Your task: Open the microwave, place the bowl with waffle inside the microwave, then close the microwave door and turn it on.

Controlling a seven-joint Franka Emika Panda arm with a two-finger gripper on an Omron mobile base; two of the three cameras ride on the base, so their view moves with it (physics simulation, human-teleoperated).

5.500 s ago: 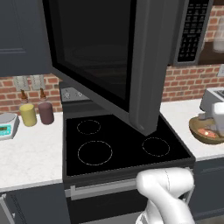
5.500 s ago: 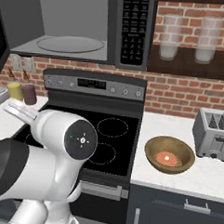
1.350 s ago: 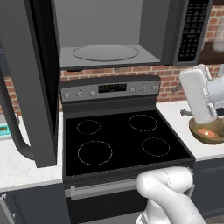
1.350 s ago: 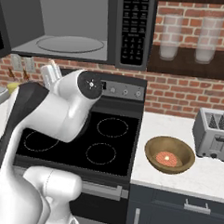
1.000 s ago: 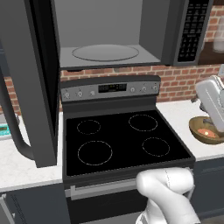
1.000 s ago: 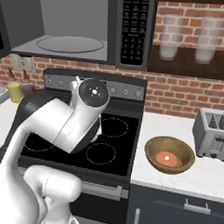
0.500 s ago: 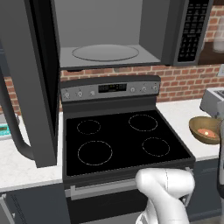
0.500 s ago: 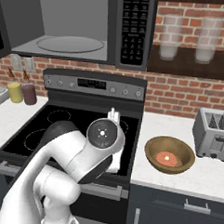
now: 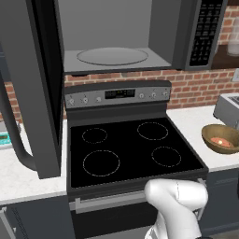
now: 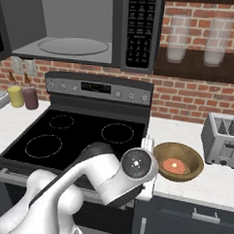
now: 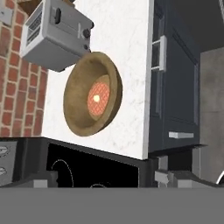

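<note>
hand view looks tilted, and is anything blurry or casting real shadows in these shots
Hand view: rolled sideways, the toaster above the bowl, the waffle soft but readable. Right base view: the shelf glasses look hazy. Left base view: flat, even light, only a faint shadow beneath the bowl.

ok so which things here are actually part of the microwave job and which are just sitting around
Part of the job:
- microwave, open
- microwave door, swung wide
- bowl on the counter
- waffle inside the bowl
- gripper, near the bowl

Just sitting around:
- toaster
- stove
- yellow bottle
- maroon bottle
</note>
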